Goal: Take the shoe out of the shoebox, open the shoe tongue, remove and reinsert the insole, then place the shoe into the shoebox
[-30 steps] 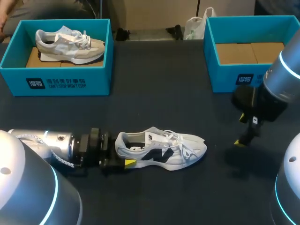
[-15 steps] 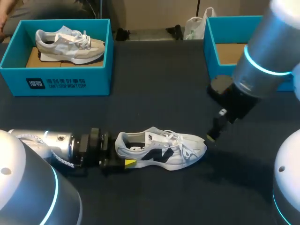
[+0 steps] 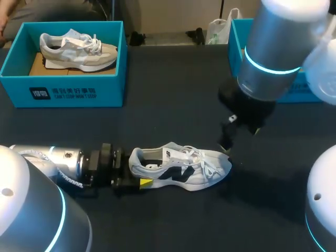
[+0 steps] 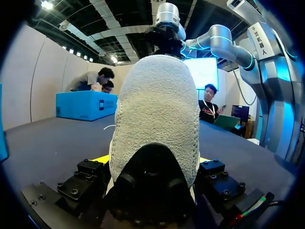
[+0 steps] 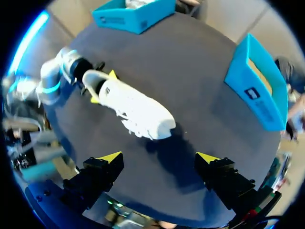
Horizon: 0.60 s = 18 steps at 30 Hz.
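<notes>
Now our left gripper (image 4: 152,164) clamps shoe (image 3: 181,168) by heel; toe points toward our right gripper (image 5: 159,157), spread apart, hovering near.

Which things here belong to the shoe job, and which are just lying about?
Job: white shoe, left gripper shut on its heel, right gripper open near its toe, right shoebox.
Lying about: left shoebox, grey shoe inside it.

Bright overhead light, soft shadows beside the shoe (image 3: 181,168)
</notes>
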Motion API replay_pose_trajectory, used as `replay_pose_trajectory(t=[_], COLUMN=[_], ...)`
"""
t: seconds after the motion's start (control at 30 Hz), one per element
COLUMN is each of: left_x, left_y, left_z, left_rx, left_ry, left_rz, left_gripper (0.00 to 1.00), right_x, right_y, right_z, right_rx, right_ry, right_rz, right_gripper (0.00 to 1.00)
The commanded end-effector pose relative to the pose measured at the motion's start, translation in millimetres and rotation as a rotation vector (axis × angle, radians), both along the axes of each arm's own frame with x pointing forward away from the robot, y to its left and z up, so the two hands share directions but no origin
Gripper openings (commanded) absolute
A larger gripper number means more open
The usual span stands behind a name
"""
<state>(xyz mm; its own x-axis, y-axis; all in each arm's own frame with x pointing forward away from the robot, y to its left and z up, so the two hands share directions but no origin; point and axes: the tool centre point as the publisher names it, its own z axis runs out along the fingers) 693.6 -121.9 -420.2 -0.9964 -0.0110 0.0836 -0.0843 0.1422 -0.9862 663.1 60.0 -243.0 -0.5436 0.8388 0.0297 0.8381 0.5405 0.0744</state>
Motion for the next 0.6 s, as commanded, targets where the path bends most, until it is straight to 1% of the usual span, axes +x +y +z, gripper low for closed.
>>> replay_pose_trajectory(t=[0.03, 0.13, 0.2, 0.3, 0.33, 0.6], left_x=[-0.5, -0.5, -0.5, -0.5, -0.5, -0.5], left_y=[-1.6, -1.6, -1.6, -1.6, -1.6, -1.6], left_z=[-0.2, -0.2, -0.2, -0.2, -0.2, -0.2], left_rx=[0.002, 0.002, 0.002, 0.002, 0.002, 0.002], left_ry=[0.0, 0.0, 0.0, 0.0, 0.0, 0.0], left_rz=[0.003, 0.003, 0.003, 0.003, 0.003, 0.003], left_gripper=[0.0, 0.0, 0.0, 0.0, 0.0, 0.0], right_x=[2.0, -1.9, -2.1, -0.3, -0.2, -0.2], right_y=[46.3, 71.9, 88.1, 109.7, 114.5, 114.5], right_z=[-12.4, -9.1, -7.3, -7.8, -8.1, -8.1], right_rx=[-0.039, -0.075, -0.12, -0.113, -0.117, -0.117], right_ry=[-0.007, -0.015, -0.009, 0.001, -0.001, -0.001], right_rz=[-0.299, -0.438, -0.523, -0.636, -0.641, -0.641], right_gripper=[1.0, 1.0, 1.0, 1.0, 1.0, 1.0])
